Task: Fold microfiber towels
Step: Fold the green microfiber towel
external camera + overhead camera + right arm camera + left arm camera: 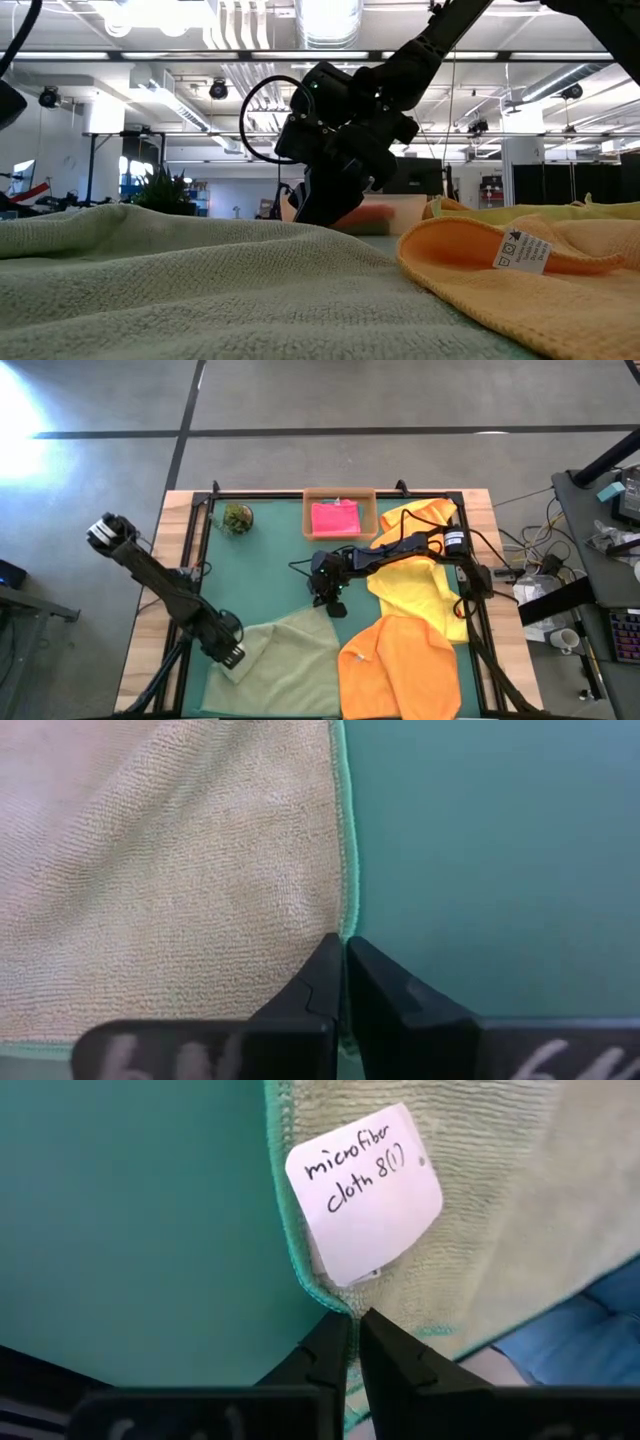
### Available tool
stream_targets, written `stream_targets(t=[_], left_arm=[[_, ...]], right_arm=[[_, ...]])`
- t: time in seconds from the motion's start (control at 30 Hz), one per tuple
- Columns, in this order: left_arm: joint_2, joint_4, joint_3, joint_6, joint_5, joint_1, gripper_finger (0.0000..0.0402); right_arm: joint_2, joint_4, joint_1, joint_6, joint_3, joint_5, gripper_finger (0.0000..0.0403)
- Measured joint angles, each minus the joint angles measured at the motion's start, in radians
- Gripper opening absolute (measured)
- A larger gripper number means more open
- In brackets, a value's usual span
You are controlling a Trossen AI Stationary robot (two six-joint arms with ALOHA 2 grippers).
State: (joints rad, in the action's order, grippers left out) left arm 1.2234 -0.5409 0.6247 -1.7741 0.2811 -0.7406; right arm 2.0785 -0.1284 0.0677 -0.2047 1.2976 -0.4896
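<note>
A pale sage green towel (290,660) lies spread on the green mat (270,570) at the near middle. My left gripper (232,653) is shut at its far-left corner, beside a white label (365,1190). My right gripper (330,602) is shut at its far-right corner (340,935). An orange towel (400,670) and a yellow towel (420,585) lie bunched on the right, the orange one overlapping the sage towel's right side. A hot pink towel (335,518) lies folded in the tan tray (372,495). My left gripper pinches the sage towel's hemmed corner (335,1305) between its two fingers, just below the white label, slanting down from the table's left side. One layer or several, I cannot tell. The rest of the towel lies on the mat. My right gripper pinches the sage towel's hemmed edge at its far-right corner (345,925) between its two fingers, slanting down from the table's far right. The cloth around the corner lies flat on the mat (500,850).
A small green leafy ball (238,518) sits at the far left of the mat. Black frame rails (200,530) run along the mat's sides. Bare mat lies between the tray and the sage towel. Cables and desk clutter (600,540) stand off the table's right side.
</note>
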Motion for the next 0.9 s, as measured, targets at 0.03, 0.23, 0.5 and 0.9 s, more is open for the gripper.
stream_targets(t=[0.03, 0.23, 0.5, 0.9], left_arm=[[-0.010, -0.001, 0.000, -0.001, 0.000, 0.000, 0.0010], [-0.050, -0.028, 0.000, -0.001, 0.000, 0.001, 0.0012], [-0.041, -0.022, -0.002, -0.002, 0.001, 0.001, 0.0060], [-0.021, -0.017, -0.005, -0.001, 0.002, 0.001, 0.0109]], right_arm=[[0.000, 0.000, 0.001, -0.001, 0.000, 0.000, 0.0009], [-0.001, -0.001, 0.005, -0.002, -0.001, -0.007, 0.0009], [-0.005, -0.002, 0.005, -0.004, -0.001, -0.007, 0.0009], [-0.012, -0.003, 0.011, -0.008, -0.001, -0.009, 0.0009]])
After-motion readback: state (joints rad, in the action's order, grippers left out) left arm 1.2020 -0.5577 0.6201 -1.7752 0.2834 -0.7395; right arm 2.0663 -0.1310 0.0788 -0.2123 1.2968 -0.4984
